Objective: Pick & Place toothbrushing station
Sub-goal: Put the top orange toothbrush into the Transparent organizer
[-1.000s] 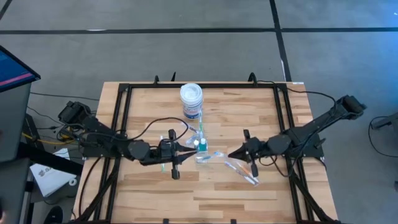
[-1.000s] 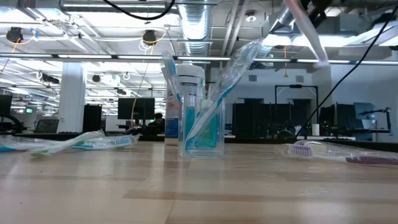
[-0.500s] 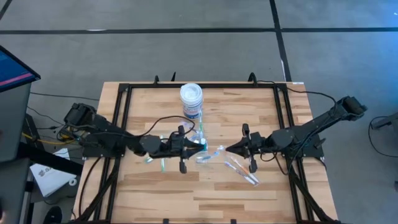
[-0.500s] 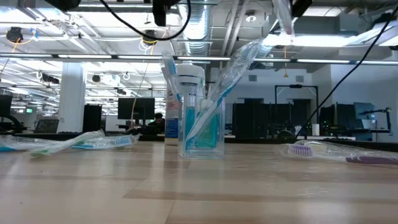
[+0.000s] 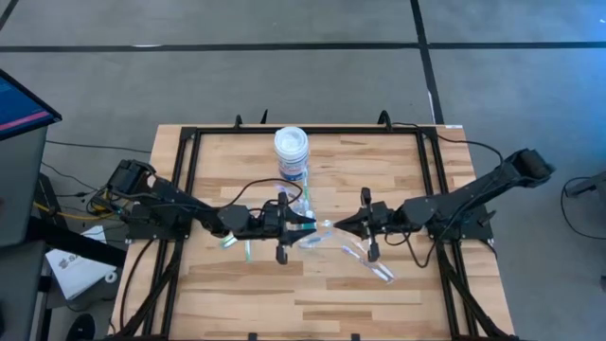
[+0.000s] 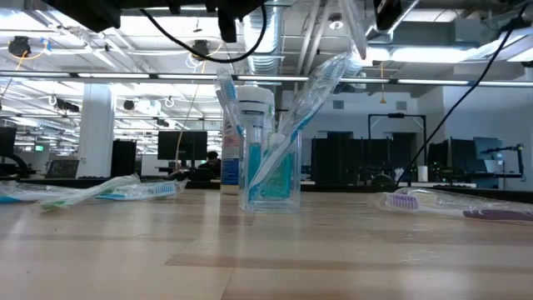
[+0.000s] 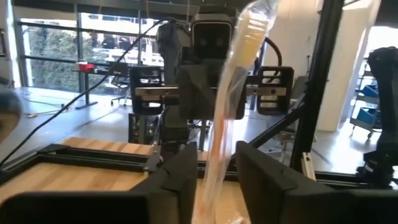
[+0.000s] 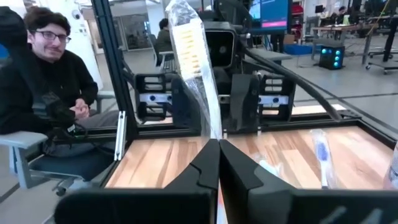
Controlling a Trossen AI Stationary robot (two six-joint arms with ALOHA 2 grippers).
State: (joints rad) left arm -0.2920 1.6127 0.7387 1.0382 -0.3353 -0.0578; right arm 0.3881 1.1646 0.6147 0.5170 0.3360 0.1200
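Observation:
A small clear cup (image 6: 271, 179) stands on the table and holds blue toothbrushes (image 6: 312, 92); it also shows in the high view (image 5: 309, 234). My right gripper (image 5: 341, 225) is shut on a toothbrush in a clear wrapper (image 8: 189, 50), held above the cup. The same brush shows in the low view (image 6: 353, 37). My left gripper (image 5: 301, 224) is open and faces the right one. Its fingers stand on either side of that wrapped brush (image 7: 227, 93). My right gripper pinches the wrapped toothbrush partway along its handle between its two fingers. The brush runs on ahead of the fingers, its yellow bristle head (image 8: 186, 37) at the free end. It is lifted clear of the table, tilted, above the cup. My left gripper: I cannot tell whether its fingers (image 7: 180, 180) touch the brush.
A white round jar with a blue label (image 5: 292, 152) stands just behind the cup. Wrapped toothbrushes lie loose on the table to the left (image 6: 108, 190) and right (image 6: 450, 202) of the cup. A person sits beyond the table (image 8: 43, 74). A dark frame (image 5: 180, 189) borders the table.
My right gripper has carried the wrapped brush toward the table's left, over the cup. My left gripper has gone toward the table's right, up to the brush. The two grippers now face each other closely above the cup. The cup and loose brushes have stayed put.

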